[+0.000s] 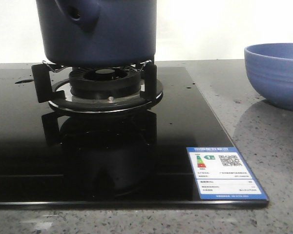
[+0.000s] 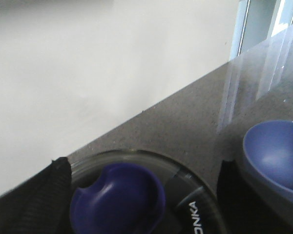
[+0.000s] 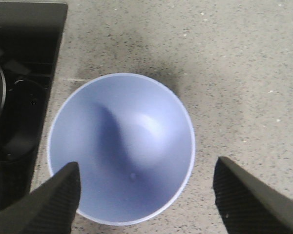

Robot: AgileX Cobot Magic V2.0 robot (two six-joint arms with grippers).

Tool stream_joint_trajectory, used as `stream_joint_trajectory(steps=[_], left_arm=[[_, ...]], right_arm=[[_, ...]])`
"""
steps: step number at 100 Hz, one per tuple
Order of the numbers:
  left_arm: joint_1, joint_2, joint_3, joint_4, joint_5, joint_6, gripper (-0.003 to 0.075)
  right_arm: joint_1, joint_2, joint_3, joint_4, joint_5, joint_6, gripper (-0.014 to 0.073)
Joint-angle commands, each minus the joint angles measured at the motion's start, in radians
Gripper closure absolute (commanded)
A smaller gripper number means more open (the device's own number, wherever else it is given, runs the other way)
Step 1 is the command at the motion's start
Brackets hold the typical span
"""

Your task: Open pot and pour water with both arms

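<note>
The dark navy pot [image 1: 100,29] stands on the burner stand [image 1: 100,85], its stubby side nub [image 1: 80,14] facing the camera. In the left wrist view its glass lid [image 2: 185,180] is on, with a dark blue knob [image 2: 117,200]. My left gripper [image 2: 142,165] is open above the lid, one finger on each side of the knob and not touching it. My right gripper [image 3: 146,165] is open above the light-blue bowl [image 3: 119,146], holding nothing. Neither gripper shows in the front view.
The black glass cooktop [image 1: 112,156] carries a blue and white label sticker [image 1: 224,173] at its front right corner. The light-blue bowl [image 1: 278,73] sits on the speckled grey counter [image 1: 263,141] right of the cooktop. A white wall stands behind.
</note>
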Motion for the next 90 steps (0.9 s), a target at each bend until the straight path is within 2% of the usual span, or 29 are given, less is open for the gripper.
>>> stream_joint_trajectory(steps=[1, 10, 17, 24, 27, 37, 43, 55, 69, 90], left_arm=[[-0.001, -0.096, -0.040, -0.029, -0.021, -0.001, 0.0155], [0.028, -0.168, -0.040, -0.017, -0.021, -0.002, 0.0176], [0.067, -0.221, -0.033, -0.006, -0.025, -0.004, 0.0253], [0.120, -0.270, -0.014, -0.006, -0.035, -0.013, 0.0391], [0.144, -0.294, -0.003, -0.006, -0.040, -0.013, 0.0475], [0.240, -0.357, 0.053, -0.008, -0.040, -0.032, 0.0739], [0.291, -0.395, 0.107, -0.008, -0.040, -0.064, 0.0741], [0.393, -0.521, 0.252, -0.012, -0.104, -0.125, 0.0741], [0.466, -0.679, 0.460, -0.045, -0.222, -0.128, 0.0741], [0.484, -0.896, 0.737, -0.064, -0.244, -0.128, 0.0741]], right_arm=[[-0.006, -0.028, -0.032, 0.051, -0.033, -0.006, 0.0083], [-0.006, -0.035, -0.032, 0.103, -0.040, -0.013, 0.0090], [-0.006, -0.051, -0.030, 0.164, -0.072, -0.020, 0.0144], [-0.006, -0.080, -0.012, 0.258, -0.141, -0.040, 0.0245], [-0.006, -0.098, 0.002, 0.306, -0.178, -0.074, 0.0300], [-0.006, -0.173, 0.095, 0.502, -0.334, -0.203, 0.0543], [-0.004, -0.231, 0.164, 0.604, -0.445, -0.319, 0.0666], [-0.004, -0.343, 0.331, 0.785, -0.614, -0.567, 0.0655], [-0.004, -0.494, 0.535, 0.918, -0.698, -0.832, 0.0655], [-0.004, -0.703, 0.845, 0.987, -0.770, -0.957, 0.0655]])
